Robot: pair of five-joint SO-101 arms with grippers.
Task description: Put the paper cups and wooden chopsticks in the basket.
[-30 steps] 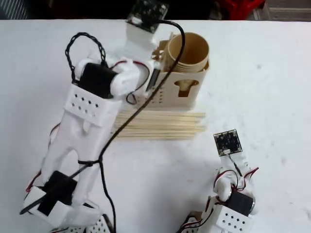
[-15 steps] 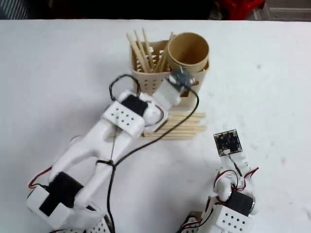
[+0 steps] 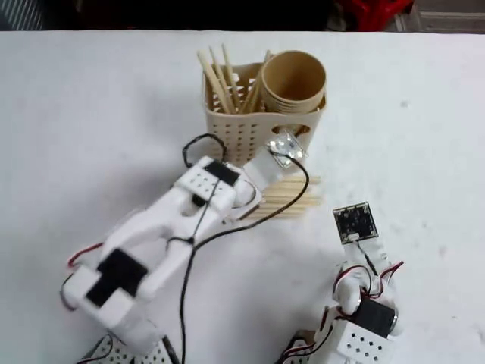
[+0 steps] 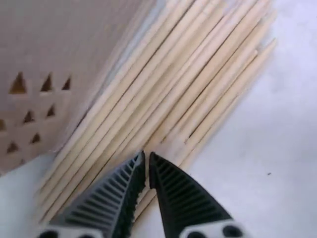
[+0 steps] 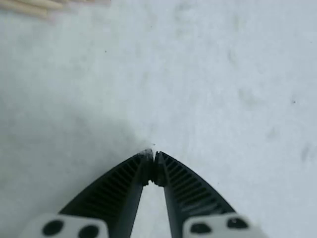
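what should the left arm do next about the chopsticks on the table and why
Probably open the left end effector and lower it onto the loose chopsticks. Its jaws are shut, tips over the pile's edge, and the pile lies on the table beside the basket, which already holds the paper cups.

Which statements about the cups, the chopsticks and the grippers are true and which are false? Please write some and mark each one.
1. The paper cups stand stacked inside the basket. True.
2. All wooden chopsticks are in the basket. False: a pile lies on the table beside it.
3. The left gripper is over the pile, fingers shut. True.
4. The right gripper holds a cup. False: its fingers are shut on nothing, above the bare table.
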